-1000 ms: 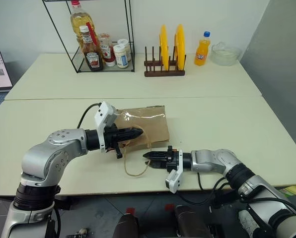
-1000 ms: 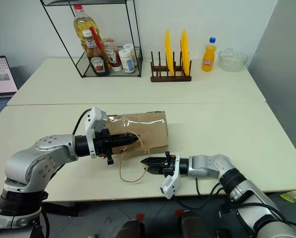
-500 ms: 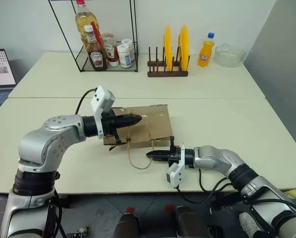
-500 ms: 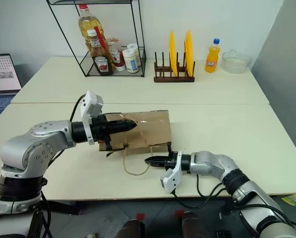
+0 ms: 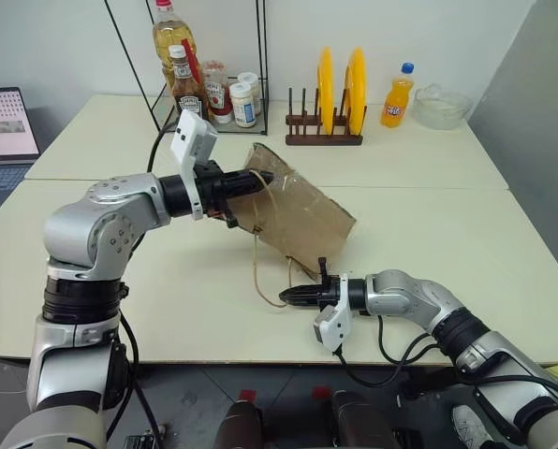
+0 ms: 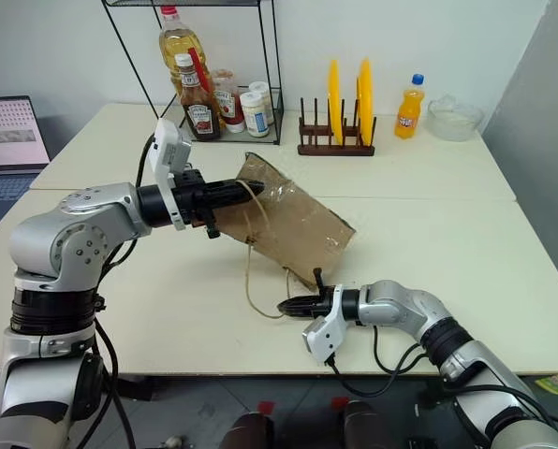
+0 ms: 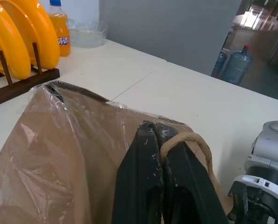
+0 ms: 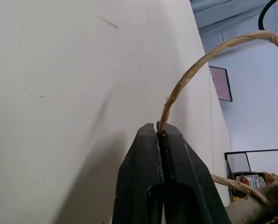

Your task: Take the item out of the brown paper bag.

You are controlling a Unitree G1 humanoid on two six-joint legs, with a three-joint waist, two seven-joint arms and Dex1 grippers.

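Left eye view: left fingers (image 5: pixel 253 180), pinching a handle, have raised the brown paper bag (image 5: pixel 302 215); right fingers (image 5: pixel 288 296) pinch the other.

Wire shelf (image 5: pixel 213 56) of sauce bottles (image 5: pixel 180 82), yellow plates (image 5: pixel 340 82) in wooden rack (image 5: pixel 324 138), orange soda bottle (image 5: pixel 397 95), laptop (image 5: pixel 6 126).

The brown paper bag (image 5: pixel 293 213) hangs tilted above the table (image 5: pixel 466 243), its upper edge raised at the left pincer (image 5: pixel 256 181), its lower corner near the table. One loop handle (image 5: pixel 257 267) droops to the right pincer (image 5: pixel 286 296), low before the bag. Behind stand a wire rack (image 5: pixel 209 75), then a plate rack (image 5: pixel 324 122) and an orange soda bottle (image 5: pixel 396 95) further right; a laptop (image 5: pixel 6 126) sits far left.
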